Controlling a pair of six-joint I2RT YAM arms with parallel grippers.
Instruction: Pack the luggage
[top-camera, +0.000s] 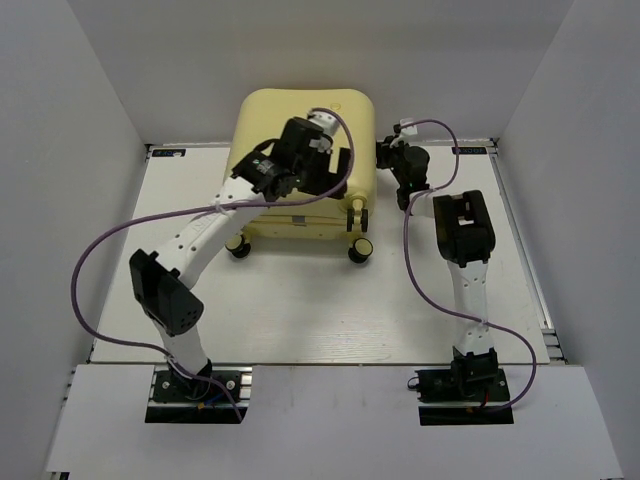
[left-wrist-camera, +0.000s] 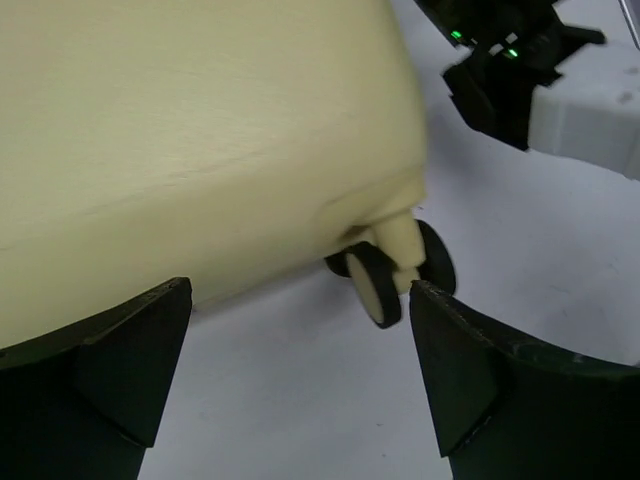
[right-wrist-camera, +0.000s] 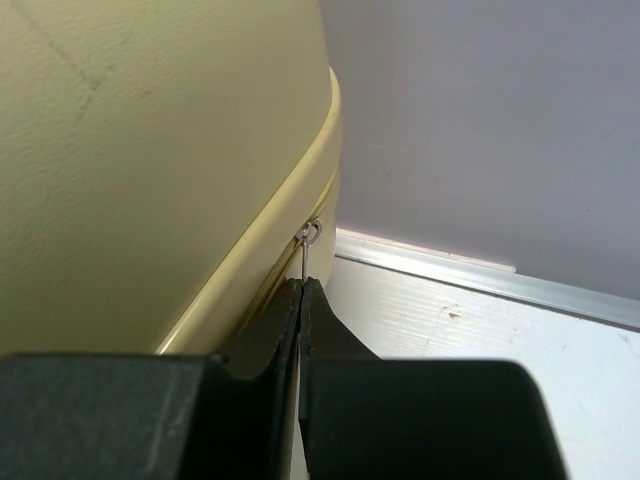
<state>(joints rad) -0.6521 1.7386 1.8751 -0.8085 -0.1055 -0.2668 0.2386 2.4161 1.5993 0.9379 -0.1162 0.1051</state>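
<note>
The left pincer (left-wrist-camera: 298, 300) is held wide open with nothing between its fingers, beside the pale yellow hard-shell suitcase (top-camera: 300, 118) and near a small yellow-black caster wheel (left-wrist-camera: 372, 285). The right pincer (right-wrist-camera: 303, 287) is closed tight on a thin metal zipper pull (right-wrist-camera: 304, 258) at the suitcase's seam. The suitcase is laid flat at the far middle of the white surface (top-camera: 300, 310), its wheels turned towards the arms.
</note>
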